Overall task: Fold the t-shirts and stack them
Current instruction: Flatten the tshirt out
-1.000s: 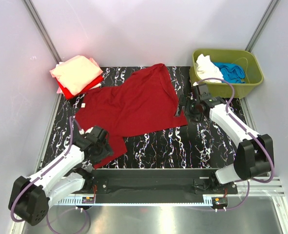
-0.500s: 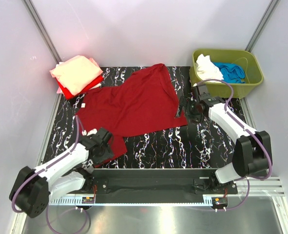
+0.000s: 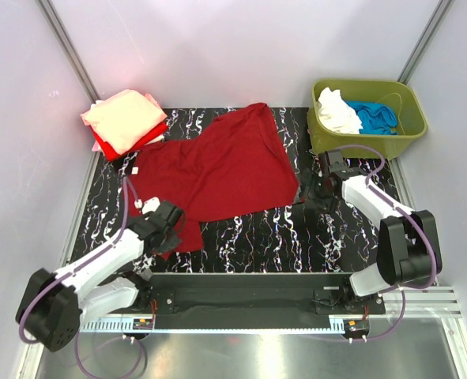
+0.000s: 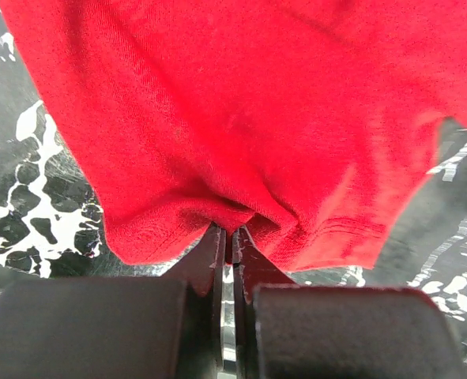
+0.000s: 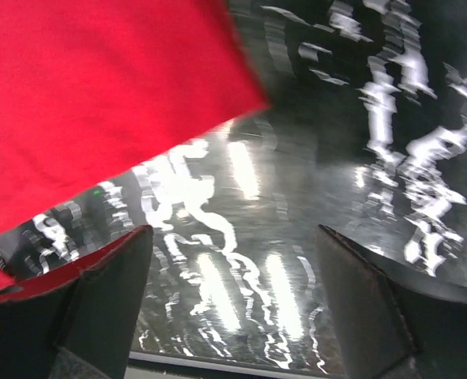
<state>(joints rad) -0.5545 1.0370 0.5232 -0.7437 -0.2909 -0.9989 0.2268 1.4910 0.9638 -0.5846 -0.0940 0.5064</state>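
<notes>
A dark red t-shirt [image 3: 217,170] lies spread and rumpled on the black marbled table [image 3: 257,233]. My left gripper [image 3: 172,229] is at its near left corner, shut on a pinch of the hem; in the left wrist view the cloth [image 4: 241,103] bunches up between the closed jaws of the left gripper [image 4: 231,233]. My right gripper [image 3: 308,193] stands open just off the shirt's near right corner. In the right wrist view the right gripper [image 5: 233,260] has bare table between its fingers, and the red cloth [image 5: 83,95] lies up and to the left.
Folded shirts sit at the back left, a salmon-pink one [image 3: 124,118] on top of a bright red one [image 3: 107,148]. An olive-green tub [image 3: 407,134] at the back right holds a white shirt [image 3: 337,110] and a blue one [image 3: 375,116]. Metal posts and white walls surround the table.
My left gripper has closed on the shirt's near left hem. The right gripper has slid toward the near right, off the shirt's corner, still open.
</notes>
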